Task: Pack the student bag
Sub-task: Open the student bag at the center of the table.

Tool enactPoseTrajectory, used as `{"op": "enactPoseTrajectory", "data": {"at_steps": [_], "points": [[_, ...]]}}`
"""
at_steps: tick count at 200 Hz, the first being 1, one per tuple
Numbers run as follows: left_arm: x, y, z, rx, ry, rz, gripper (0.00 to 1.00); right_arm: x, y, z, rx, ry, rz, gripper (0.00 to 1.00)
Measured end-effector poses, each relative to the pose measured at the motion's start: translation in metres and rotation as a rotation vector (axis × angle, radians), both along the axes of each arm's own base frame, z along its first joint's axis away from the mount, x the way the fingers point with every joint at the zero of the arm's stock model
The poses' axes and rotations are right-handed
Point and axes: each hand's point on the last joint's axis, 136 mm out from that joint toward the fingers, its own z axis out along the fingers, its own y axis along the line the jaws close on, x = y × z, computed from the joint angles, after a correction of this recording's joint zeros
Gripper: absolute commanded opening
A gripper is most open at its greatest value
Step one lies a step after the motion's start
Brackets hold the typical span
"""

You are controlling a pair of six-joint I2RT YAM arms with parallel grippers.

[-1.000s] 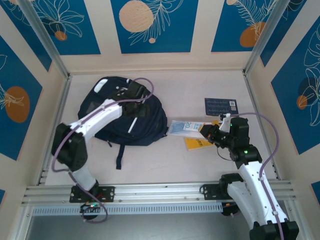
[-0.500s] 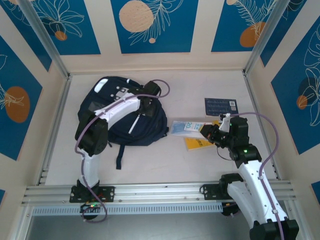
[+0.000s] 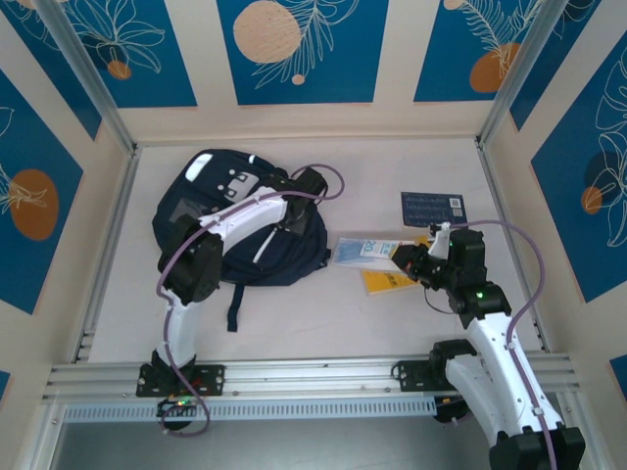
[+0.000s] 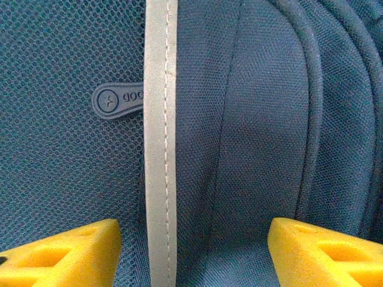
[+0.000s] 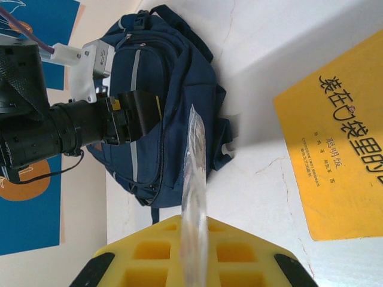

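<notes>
The student bag [image 3: 294, 250] is seen lying flat on the pale table [image 3: 323, 323], in the upper left of the overhead frame, with one dark strap [image 3: 233, 308] trailing toward the bottom edge.

In the left wrist close-up the left gripper [image 4: 191, 254] is held right over the bag's navy mesh. Its yellow fingertips [image 4: 60, 251] are spread wide at the bottom corners, and nothing is clamped between them. A grey stripe [image 4: 160, 149] runs top to bottom through the left half of the picture, and a rubber zip tab [image 4: 116, 101] is tucked against it at upper left.

Over to the right wrist view: the right gripper [image 5: 194, 257] is closed at the bottom centre on a clear plastic packet [image 5: 195, 155], seen edge-on and standing up the middle of the frame. The yellow book [image 5: 341, 155] lies flat on the table at the right edge, and the bag sits at upper left.

Back overhead, the packet is held out to the right of the bag, just beside its edge. A small navy card [image 3: 433, 207] lies apart on the table, above the right gripper in the frame.
</notes>
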Motion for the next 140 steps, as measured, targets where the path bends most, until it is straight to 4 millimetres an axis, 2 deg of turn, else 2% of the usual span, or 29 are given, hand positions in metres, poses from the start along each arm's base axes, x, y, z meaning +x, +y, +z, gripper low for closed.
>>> {"op": "enactPoseTrajectory", "data": {"at_steps": [25, 63, 77, 101, 111, 127, 140], "points": [[-0.004, -0.003, -0.002, -0.031, 0.016, 0.004, 0.65, -0.001, 0.0, -0.002, 0.0, 0.005, 0.0, 0.0], [-0.025, -0.013, -0.005, -0.112, 0.08, -0.033, 0.49, 0.0, 0.0, -0.002, 0.0, 0.004, 0.0, 0.0], [-0.026, -0.014, -0.003, -0.122, 0.082, -0.042, 0.48, 0.0, 0.0, -0.003, 0.002, 0.004, 0.002, 0.0], [-0.027, -0.013, -0.001, -0.117, 0.081, -0.058, 0.6, -0.001, 0.001, -0.007, 0.005, 0.013, 0.002, 0.0], [-0.027, -0.011, -0.003, -0.103, 0.082, -0.058, 0.61, -0.001, 0.001, -0.008, 0.008, 0.018, 0.003, 0.0], [-0.026, -0.007, -0.008, -0.072, 0.088, -0.049, 0.58, -0.002, 0.001, -0.01, 0.011, 0.021, 0.002, 0.0], [-0.024, -0.006, -0.016, -0.044, 0.092, -0.046, 0.5, -0.001, 0.002, -0.009, 0.013, 0.017, 0.003, 0.0]]}}
